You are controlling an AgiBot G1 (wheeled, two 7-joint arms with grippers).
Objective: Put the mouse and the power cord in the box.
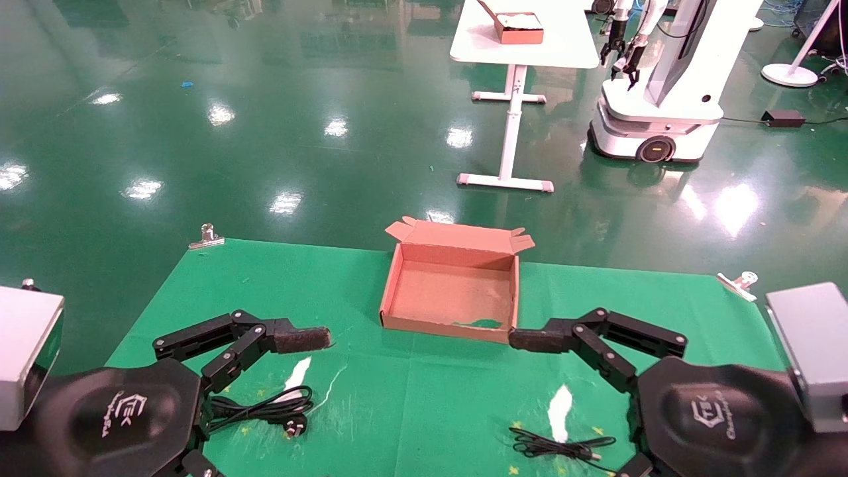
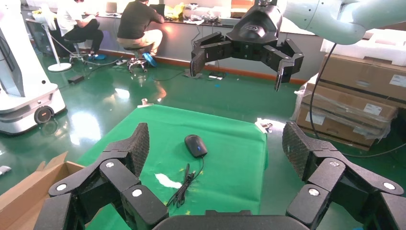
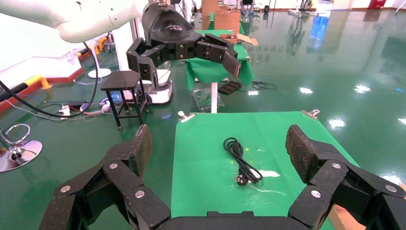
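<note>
The box (image 1: pixel 395 291), shallow brown cardboard with a green scuff on its near rim, lies open on the green cloth at mid-table with nothing in it. The power cord (image 1: pixel 271 407) (image 3: pixel 242 160) lies bundled at the front left, plug toward the middle. In the head view the mouse is hidden by my right arm and only its thin cable (image 1: pixel 556 447) shows at the front right; the left wrist view shows the mouse (image 2: pixel 195 145). My left gripper (image 2: pixel 216 143) hovers open above the cord, holding nothing. My right gripper (image 3: pixel 220 143) hovers open above the mouse's side, also holding nothing.
Metal clamps (image 1: pixel 207 236) (image 1: pixel 739 283) pin the cloth at the far corners. White scuffs (image 1: pixel 297 371) mark the cloth. Far off stand a white table with another cardboard box (image 1: pixel 520 28) and another robot (image 1: pixel 662 86).
</note>
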